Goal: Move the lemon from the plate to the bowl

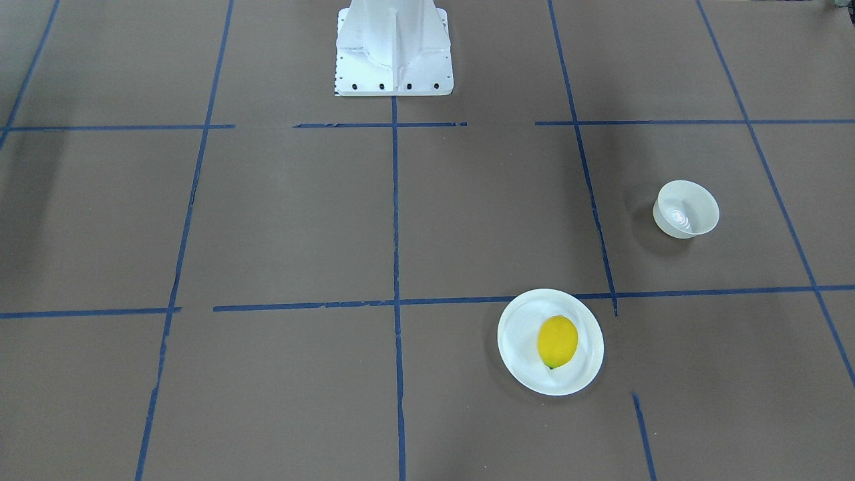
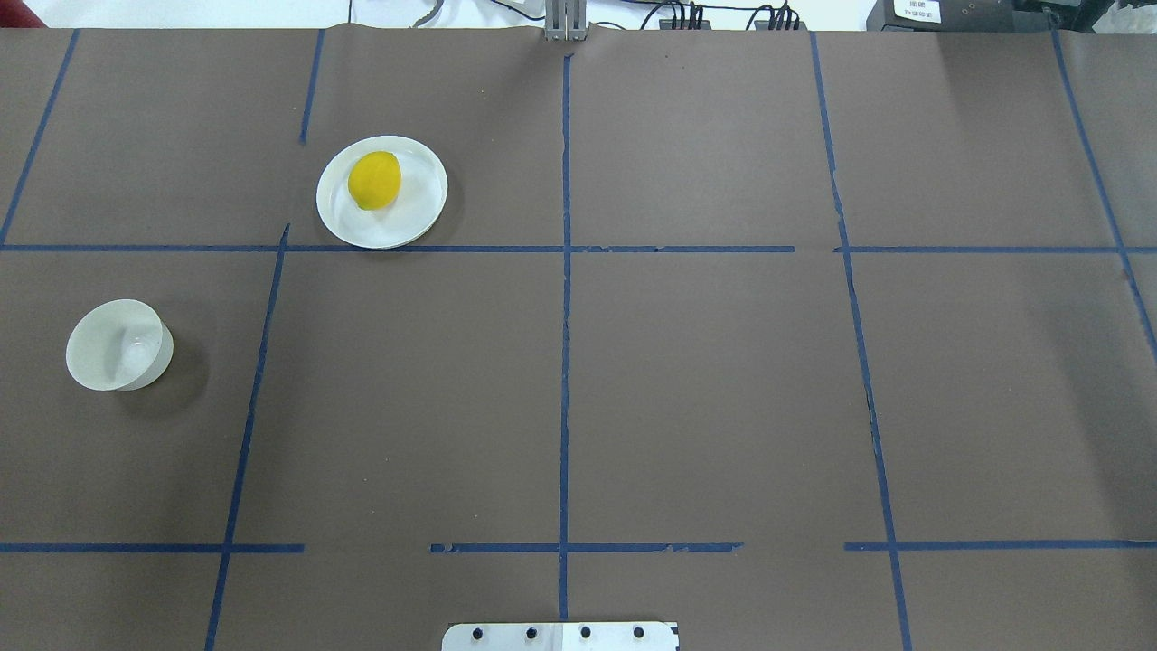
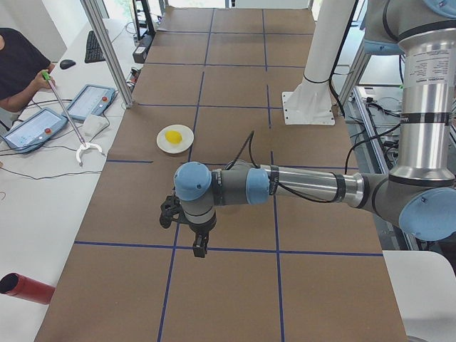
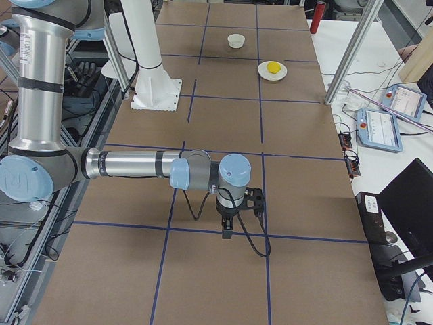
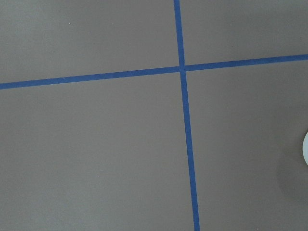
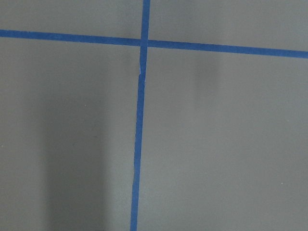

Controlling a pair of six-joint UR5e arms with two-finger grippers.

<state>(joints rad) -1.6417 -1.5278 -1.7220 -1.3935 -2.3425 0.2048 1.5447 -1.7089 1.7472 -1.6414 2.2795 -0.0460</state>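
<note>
The yellow lemon (image 1: 557,341) lies on the flat white plate (image 1: 516,337) on the far side of the table from the robot base, on my left half (image 2: 374,180). The small deep bowl (image 1: 688,208) stands upright and empty, nearer my base and further to my left (image 2: 117,344), apart from the plate. My left gripper (image 3: 200,249) hangs over the brown table near my left end, pointing down. My right gripper (image 4: 226,234) hangs over the table near my right end. Both show only in the side views, so I cannot tell whether they are open or shut.
Blue tape lines (image 2: 564,271) divide the brown table into squares. The white robot base (image 1: 394,50) stands at the table's edge. An operator's side table with tablets (image 3: 85,100) and a metal post (image 3: 107,50) border the far edge. A red cylinder (image 3: 25,288) lies there.
</note>
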